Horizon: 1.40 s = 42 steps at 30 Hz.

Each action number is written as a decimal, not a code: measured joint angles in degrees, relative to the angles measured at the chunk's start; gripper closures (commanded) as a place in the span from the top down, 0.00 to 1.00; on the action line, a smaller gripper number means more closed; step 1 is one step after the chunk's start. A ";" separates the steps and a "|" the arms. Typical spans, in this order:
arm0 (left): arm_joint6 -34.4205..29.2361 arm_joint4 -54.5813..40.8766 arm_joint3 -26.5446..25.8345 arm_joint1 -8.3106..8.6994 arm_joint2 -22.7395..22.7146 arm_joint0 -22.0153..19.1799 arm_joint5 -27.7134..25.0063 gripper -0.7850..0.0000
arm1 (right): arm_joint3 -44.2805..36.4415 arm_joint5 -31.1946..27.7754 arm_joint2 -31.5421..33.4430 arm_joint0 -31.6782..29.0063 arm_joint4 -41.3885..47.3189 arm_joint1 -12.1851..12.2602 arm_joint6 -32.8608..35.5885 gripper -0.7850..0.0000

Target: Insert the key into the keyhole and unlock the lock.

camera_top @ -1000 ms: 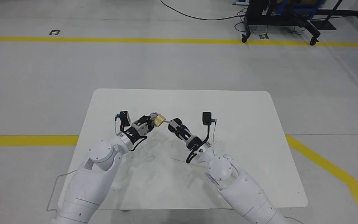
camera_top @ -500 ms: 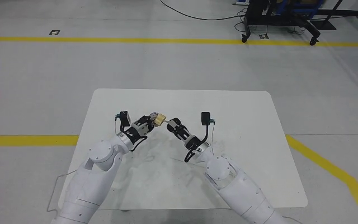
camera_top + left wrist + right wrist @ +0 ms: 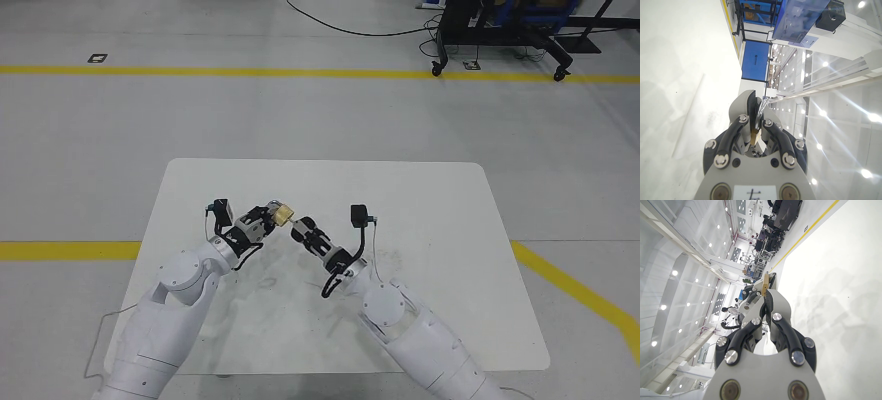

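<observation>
Here, the brass padlock (image 3: pixel 284 213) is clamped in my left gripper (image 3: pixel 272 214). In the left wrist view its brass body (image 3: pixel 754 137) sits low between my two fingers, towards the palm. A silver metal part rises from it along the dark pads (image 3: pixel 751 102) as far as my fingertips. The lock is held off the table (image 3: pixel 430 200), with nothing touching it from below.

From above, my right gripper (image 3: pixel 298 226) is just beside the lock, its tips pointing at the end of the brass body that faces them. In the right wrist view the lock (image 3: pixel 764 285) stands straight beyond my right fingertips, so close that it seems to touch them, though I cannot tell whether it does. My right fingers (image 3: pixel 770 306) are pressed together with only a thin slit between the pads. The key lies in that slit.

Both sets of fingers meet over the middle of the white table, nearer the robot's left side. Well beyond my fingertips, a yellow line (image 3: pixel 300 72) crosses the floor, and farther still stands a black wheeled frame (image 3: pixel 500 35).
</observation>
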 measured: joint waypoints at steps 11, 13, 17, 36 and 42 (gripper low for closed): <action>-1.67 1.54 -0.11 -0.07 0.70 -0.29 0.16 0.00 | 0.89 0.68 0.48 1.08 0.28 -0.71 -0.21 0.00; -1.79 1.53 0.00 -0.09 0.70 -0.32 0.05 0.00 | 1.24 0.96 0.68 1.34 0.55 -0.84 -0.15 0.76; -1.82 1.05 0.25 -0.10 0.26 -0.32 0.12 0.00 | 1.65 2.09 1.13 1.75 1.68 -1.02 1.01 1.00; -7.17 -13.07 3.48 -0.64 -1.40 -1.28 8.45 0.00 | -7.85 -7.15 10.27 -3.11 8.85 0.80 13.42 0.00; -10.62 -19.21 5.05 -0.89 -1.20 -2.11 12.72 0.00 | -9.13 -11.14 9.63 -3.26 9.12 1.22 21.25 0.00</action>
